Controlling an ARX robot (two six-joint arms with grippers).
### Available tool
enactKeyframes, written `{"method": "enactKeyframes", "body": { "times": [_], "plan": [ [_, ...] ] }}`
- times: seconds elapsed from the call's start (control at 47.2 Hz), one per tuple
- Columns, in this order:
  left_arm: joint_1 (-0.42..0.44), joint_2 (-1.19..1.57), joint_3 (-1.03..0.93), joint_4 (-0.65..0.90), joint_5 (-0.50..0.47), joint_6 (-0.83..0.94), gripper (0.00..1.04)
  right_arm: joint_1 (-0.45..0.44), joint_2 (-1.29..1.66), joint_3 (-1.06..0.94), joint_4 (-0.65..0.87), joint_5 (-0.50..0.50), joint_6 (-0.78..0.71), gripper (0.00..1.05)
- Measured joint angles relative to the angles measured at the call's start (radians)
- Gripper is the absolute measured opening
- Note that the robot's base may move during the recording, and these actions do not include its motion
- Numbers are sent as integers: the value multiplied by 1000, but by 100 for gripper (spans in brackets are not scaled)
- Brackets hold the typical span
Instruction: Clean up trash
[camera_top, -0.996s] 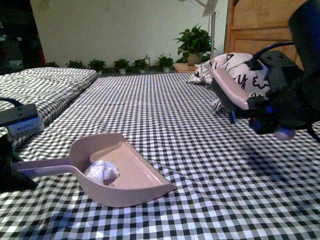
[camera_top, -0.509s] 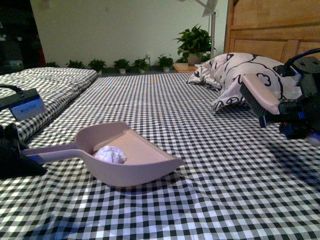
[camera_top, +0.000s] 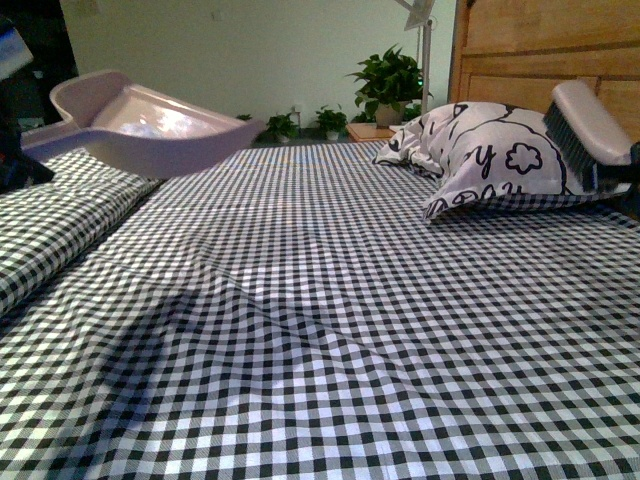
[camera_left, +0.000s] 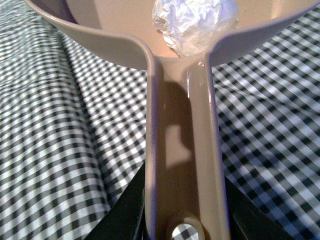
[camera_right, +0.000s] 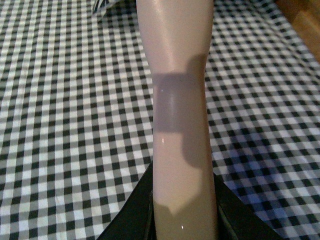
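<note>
The trash (camera_left: 192, 22), a crumpled white wad, lies inside the pink dustpan (camera_top: 150, 125), at the back of the pan where the bowl meets the handle. Half a second ago I had the dustpan low over the checkered bedcover (camera_top: 330, 330) at the near left; it now hangs high at the far left, clear of the cloth, its mouth turned right and slightly raised. The wad has stayed in the pan through the lift, a pale patch on the pan floor in the front view. I read this as the collecting step done and the carry to a disposal point begun; no bin shows in any view.

The left gripper (camera_left: 185, 210) is clamped on the dustpan handle, with dark fingers pressing both sides of it. The right gripper (camera_right: 182, 210) likewise grips the pale handle of the brush (camera_top: 590, 135), which has also risen and drawn to the far right edge, bristles facing left, in front of the white pillow (camera_top: 480, 155) with black cartoon prints.

Writing: the pillow prints include a letter-like "y" and a flower outline; I can read no brand or label. Potted plants (camera_top: 390, 85) line the far wall beside the wooden headboard (camera_top: 540, 55).
</note>
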Motion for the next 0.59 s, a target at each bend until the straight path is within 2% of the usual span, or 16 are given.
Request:
{"method": "enactKeyframes", "body": {
  "times": [0.127, 0.212, 0.382, 0.593],
  "plan": [
    [0, -74, -42, 24, -95, -160, 27, -18, -68, -8, 20, -29, 12, 20],
    [0, -132, -81, 23, -120, -235, 27, -25, -115, -16, 35, -59, 11, 20],
    [-12, -296, -165, 0, -123, -330, 27, -42, -229, -44, 86, -98, 5, 20],
    [-38, -493, -230, -59, -134, -341, 27, -80, -375, -85, 93, -143, 11, 20]
  ]
}}
